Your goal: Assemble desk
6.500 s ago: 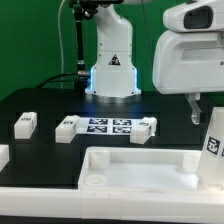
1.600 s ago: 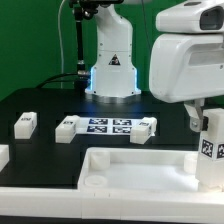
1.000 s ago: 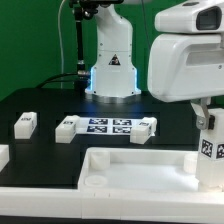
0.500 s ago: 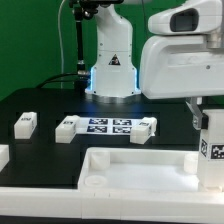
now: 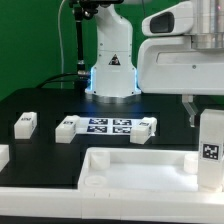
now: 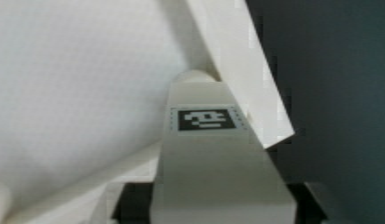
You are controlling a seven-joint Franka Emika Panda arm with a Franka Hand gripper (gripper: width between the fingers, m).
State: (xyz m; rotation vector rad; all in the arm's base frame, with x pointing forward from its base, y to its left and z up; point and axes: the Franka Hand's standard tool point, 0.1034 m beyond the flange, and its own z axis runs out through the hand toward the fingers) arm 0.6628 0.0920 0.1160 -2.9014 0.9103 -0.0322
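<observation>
**Black tabletop** (image 5: pixel 40 100): fills the middle band of the exterior view and carries all the loose parts.

**Glossy white robot arm** (image 5: pixel 110 60): its base stands at the upper centre. Its bulky wrist housing fills the upper right of the exterior view.

**Large white plastic rectangular rimmed panel** (image 5: pixel 140 170): the desk top, lying flat across the bottom of the exterior view. A round corner socket (image 5: pixel 95 181) shows at its lower left. In the wrist view it is the broad white surface beyond the held part.

**Marker board** (image 5: pixel 110 126): thin, flat and white, at the centre of the tabletop, behind the panel.

**White square-section tagged leg** (image 5: pixel 210 150): upright at the exterior view's right edge, tag facing the camera. Its lower end is at the panel's right-hand end. Whether it sits in a socket cannot be told.

**Loose white legs**: one lies well to the exterior view's left (image 5: pixel 25 124). Two more lie just beside the marker board's ends (image 5: pixel 66 129) (image 5: pixel 146 128).

**Claw** (image 6: pixel 215 203): closed on the upright leg. In the wrist view its dark fingers (image 6: pixel 130 203) press against opposite sides of the leg.
</observation>
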